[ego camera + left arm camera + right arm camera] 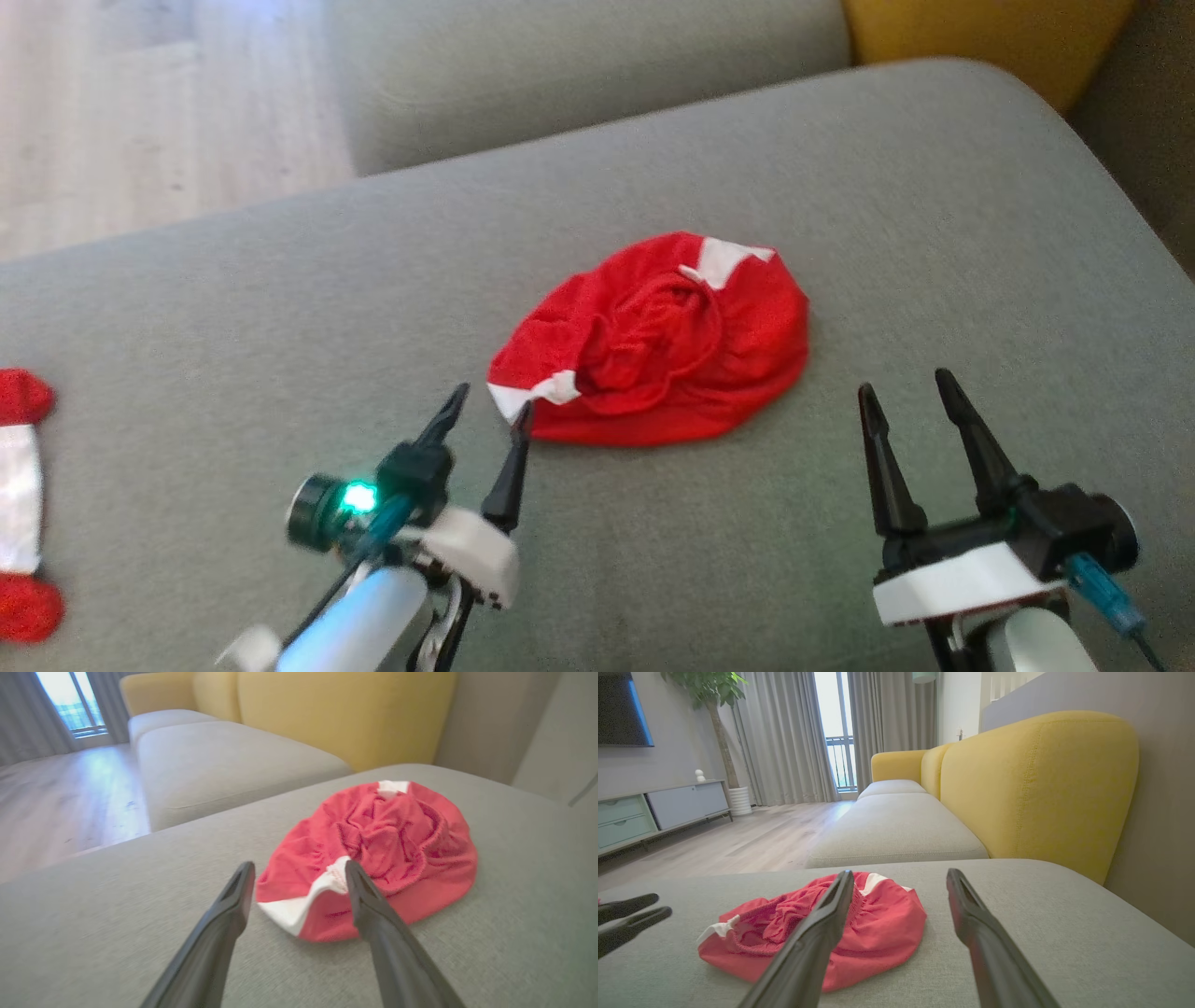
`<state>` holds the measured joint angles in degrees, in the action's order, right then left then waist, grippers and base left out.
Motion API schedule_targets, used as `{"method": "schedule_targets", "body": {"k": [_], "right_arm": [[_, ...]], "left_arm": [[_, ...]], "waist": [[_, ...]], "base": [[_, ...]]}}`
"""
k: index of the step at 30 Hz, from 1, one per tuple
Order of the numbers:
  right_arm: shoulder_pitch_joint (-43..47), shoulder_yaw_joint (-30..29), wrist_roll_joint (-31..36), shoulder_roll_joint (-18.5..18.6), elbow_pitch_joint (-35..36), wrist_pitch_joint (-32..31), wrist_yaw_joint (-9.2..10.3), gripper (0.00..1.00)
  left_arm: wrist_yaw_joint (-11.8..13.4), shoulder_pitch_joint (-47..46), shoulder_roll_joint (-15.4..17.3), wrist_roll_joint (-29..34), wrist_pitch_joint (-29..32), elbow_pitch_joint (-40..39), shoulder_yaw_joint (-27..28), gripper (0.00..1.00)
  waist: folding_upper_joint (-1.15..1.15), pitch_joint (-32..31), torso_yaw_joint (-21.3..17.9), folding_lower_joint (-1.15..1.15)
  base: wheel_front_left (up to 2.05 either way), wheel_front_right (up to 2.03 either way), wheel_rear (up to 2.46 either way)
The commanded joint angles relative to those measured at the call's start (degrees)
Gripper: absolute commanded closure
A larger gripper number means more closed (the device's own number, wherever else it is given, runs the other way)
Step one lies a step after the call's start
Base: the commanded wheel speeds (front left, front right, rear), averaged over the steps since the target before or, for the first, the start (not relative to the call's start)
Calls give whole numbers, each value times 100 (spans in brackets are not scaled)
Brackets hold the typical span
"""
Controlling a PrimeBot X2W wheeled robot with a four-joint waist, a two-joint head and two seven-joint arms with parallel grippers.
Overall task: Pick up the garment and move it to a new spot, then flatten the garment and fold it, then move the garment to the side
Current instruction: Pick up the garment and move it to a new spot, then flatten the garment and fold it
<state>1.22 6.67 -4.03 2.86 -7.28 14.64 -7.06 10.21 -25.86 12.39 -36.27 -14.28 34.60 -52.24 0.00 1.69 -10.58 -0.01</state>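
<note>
The red garment lies bunched near the middle of the grey sofa cushion, so flattening looks due next: pinch two edges and draw them apart. The left jaws gape around its white corner; the right jaws stand wide and empty near its opposite edge.

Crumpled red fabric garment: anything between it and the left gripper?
Nothing visible. The open left gripper sits right at the white-trimmed near corner of the crumpled red fabric garment, on the grey sofa cushion.
</note>
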Motion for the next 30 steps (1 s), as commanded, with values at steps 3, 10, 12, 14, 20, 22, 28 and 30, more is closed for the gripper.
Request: {"method": "schedule_targets", "body": {"k": [3, 10, 12, 14, 20, 22, 28, 30], "right_arm": [[23, 13, -83, 2, 168, 36, -43, 0], [233, -170, -245, 2, 130, 36, -43, 0], [308, -228, -295, 2, 136, 36, -43, 0], [409, -219, -333, 2, 140, 36, -43, 0], [731, -70, -277, 2, 152, 36, -43, 0], [804, -57, -289, 2, 165, 36, -43, 0], [852, 76, -288, 2, 189, 36, -43, 0], [848, 114, -277, 2, 195, 36, -43, 0]], "left_arm": [[468, 663, 280, 420, -70, -1180, 998, 0], [893, 2371, -15, 1263, -71, -2875, 2490, 0], [820, 2798, -136, 1627, -71, -3166, 2740, 0], [731, 3109, -303, 1889, -71, -3328, 2954, 0], [539, 3648, -690, 2533, -72, -3650, 3549, 0], [429, 3752, -769, 2635, -72, -3683, 3668, 0], [168, 3879, -892, 2865, -72, -3665, 3874, 0], [123, 3901, -912, 2913, -72, -3650, 3921, 0]], "waist": [[0, -393, 408, 1], [0, -604, 595, 1], [0, -656, 646, 1], [0, -713, 692, 1], [0, -849, 772, 1], [0, -867, 802, 1], [0, -913, 833, 1], [0, -927, 829, 1]], "base": [[0, 0, 0], [0, 0, 0], [0, 0, 0], [0, 0, 0], [0, 0, 0], [0, 0, 0], [0, 0, 0], [0, 0, 0]]}}
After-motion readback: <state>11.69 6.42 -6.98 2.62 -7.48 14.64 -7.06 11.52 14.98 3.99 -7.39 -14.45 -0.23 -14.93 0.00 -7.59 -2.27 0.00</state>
